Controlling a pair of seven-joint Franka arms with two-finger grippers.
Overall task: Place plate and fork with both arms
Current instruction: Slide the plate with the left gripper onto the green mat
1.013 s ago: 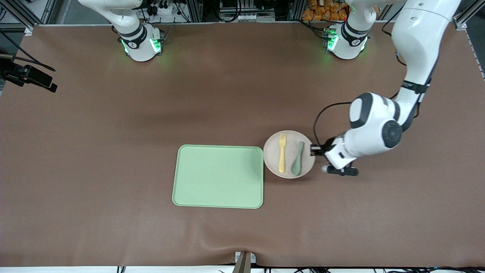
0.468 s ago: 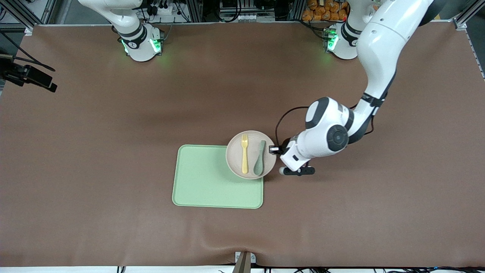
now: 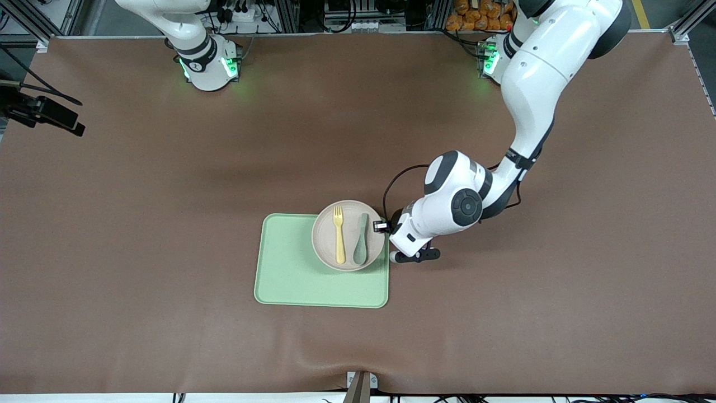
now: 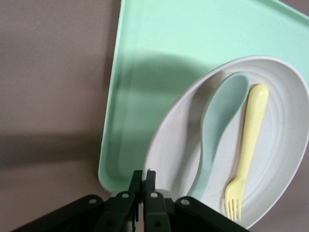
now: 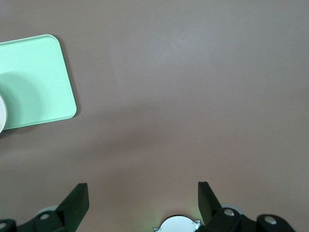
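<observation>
**Plate held over tray corner**

Left gripper (image 3: 382, 226) pinched shut on the rim of the off-white plate (image 3: 348, 235), held above the light green tray (image 3: 291, 268) at the tray's corner toward the left arm's end, farther from the front camera. On the plate: yellow fork (image 3: 338, 235) and grey-green spoon (image 3: 361, 239), side by side. Right gripper (image 5: 143, 203) spread wide, waiting high over the brown table (image 3: 168, 168).

Robot lab: aluminium framing (image 3: 291, 17), cables (image 3: 246, 14).

beige plate (image 3: 324, 246), yellow fork (image 3: 339, 235), green tray (image 3: 285, 268)
</observation>
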